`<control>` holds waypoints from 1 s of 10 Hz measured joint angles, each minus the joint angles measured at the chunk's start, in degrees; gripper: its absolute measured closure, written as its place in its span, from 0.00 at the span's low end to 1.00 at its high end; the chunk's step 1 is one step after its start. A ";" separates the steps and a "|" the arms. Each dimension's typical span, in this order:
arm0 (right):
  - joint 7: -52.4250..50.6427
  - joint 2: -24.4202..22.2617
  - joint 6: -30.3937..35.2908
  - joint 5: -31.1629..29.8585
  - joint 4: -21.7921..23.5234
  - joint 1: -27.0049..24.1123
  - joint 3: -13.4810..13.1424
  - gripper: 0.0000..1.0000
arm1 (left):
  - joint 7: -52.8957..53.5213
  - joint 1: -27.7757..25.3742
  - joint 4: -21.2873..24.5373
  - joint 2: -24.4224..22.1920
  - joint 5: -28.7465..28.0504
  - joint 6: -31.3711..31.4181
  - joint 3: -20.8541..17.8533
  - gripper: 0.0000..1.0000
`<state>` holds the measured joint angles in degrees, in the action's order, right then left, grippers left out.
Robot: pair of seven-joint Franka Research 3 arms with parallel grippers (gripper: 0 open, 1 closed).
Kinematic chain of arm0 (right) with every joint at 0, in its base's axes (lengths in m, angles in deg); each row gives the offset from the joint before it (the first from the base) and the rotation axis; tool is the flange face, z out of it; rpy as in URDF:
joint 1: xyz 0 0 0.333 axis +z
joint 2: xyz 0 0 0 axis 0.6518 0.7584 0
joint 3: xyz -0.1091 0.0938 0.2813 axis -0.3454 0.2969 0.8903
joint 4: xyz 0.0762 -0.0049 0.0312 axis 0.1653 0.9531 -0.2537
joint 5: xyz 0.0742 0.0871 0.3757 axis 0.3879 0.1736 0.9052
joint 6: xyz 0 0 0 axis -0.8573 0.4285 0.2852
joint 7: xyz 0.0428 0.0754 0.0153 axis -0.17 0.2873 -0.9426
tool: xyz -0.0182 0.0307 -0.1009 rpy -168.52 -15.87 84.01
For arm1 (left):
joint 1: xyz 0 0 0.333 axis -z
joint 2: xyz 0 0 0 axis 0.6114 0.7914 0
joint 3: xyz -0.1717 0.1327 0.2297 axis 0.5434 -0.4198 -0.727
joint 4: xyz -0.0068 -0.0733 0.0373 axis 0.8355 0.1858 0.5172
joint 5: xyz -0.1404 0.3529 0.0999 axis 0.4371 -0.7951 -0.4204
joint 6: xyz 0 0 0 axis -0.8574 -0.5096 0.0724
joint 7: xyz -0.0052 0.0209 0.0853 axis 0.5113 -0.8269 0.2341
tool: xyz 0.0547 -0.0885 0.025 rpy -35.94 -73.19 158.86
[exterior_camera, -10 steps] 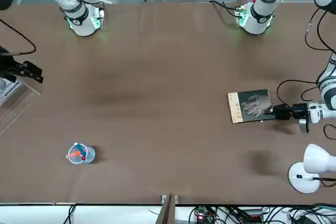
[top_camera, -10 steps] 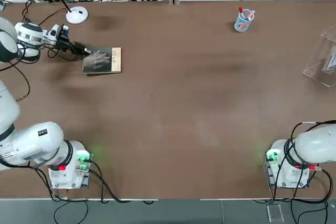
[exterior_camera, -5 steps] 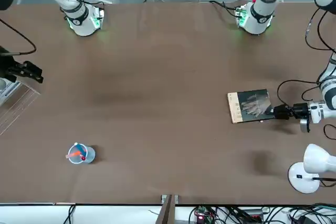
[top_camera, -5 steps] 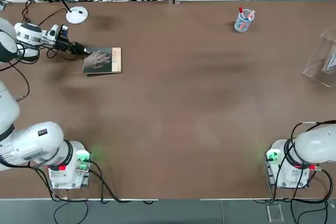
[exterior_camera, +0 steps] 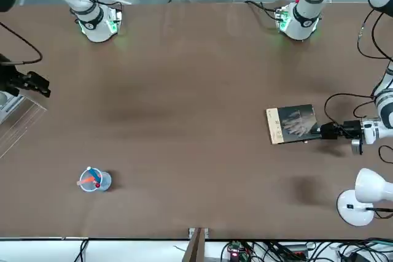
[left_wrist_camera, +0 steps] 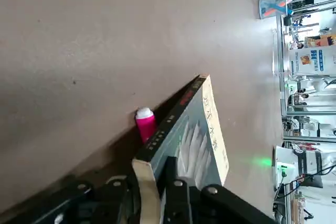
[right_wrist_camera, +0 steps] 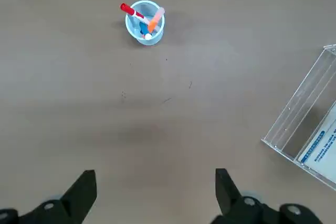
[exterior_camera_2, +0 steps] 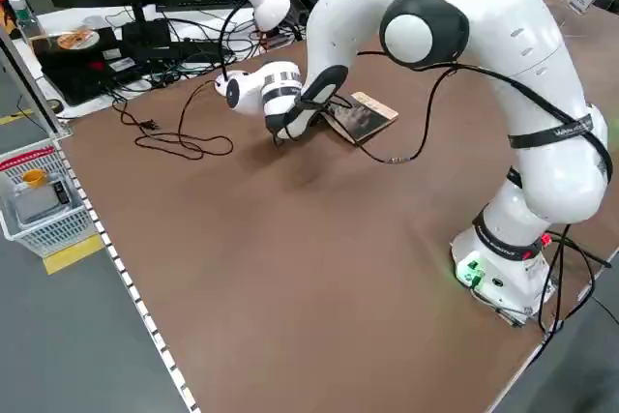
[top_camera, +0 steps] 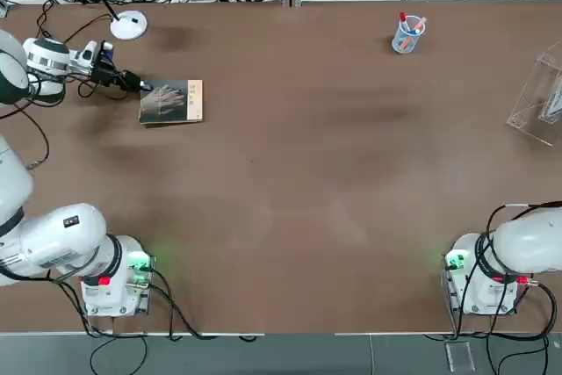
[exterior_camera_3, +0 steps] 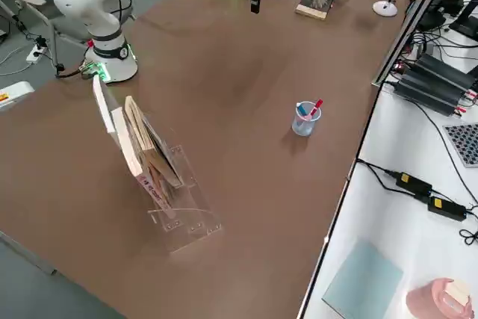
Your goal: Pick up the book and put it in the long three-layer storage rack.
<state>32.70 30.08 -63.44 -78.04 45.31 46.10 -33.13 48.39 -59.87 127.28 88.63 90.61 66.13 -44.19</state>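
Top view puts the book (top_camera: pixel 171 101) at about ten o'clock on the bench (top_camera: pixel 290 182), the long three-layer storage rack (top_camera: pixel 539 98) far off at three o'clock. Pinched only at one edge, the book could droop or slip on that long carry. The left gripper (top_camera: pixel 140 87) has its jaws pressed onto that edge; the right gripper (right_wrist_camera: pixel 152 192) hangs spread, holding nothing.
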 joint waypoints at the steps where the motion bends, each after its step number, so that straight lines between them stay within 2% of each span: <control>1: 0.00 0.00 0.00 0.00 0.00 0.00 0.00 0.00 | -0.80 -0.01 -0.18 0.00 0.00 -0.63 0.00 0.96; 7: 0.00 0.00 0.00 0.00 0.00 0.00 0.00 0.00 | -9.65 0.08 -4.78 0.00 -0.01 -8.33 0.01 0.96; 10: 0.00 0.00 0.00 0.00 0.00 0.00 0.00 0.00 | -14.04 0.13 -8.19 -0.02 -0.01 -15.17 0.04 0.96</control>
<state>32.70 30.08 -63.44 -78.04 45.31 46.10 -33.13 34.35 -59.73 119.09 88.62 90.61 50.97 -44.15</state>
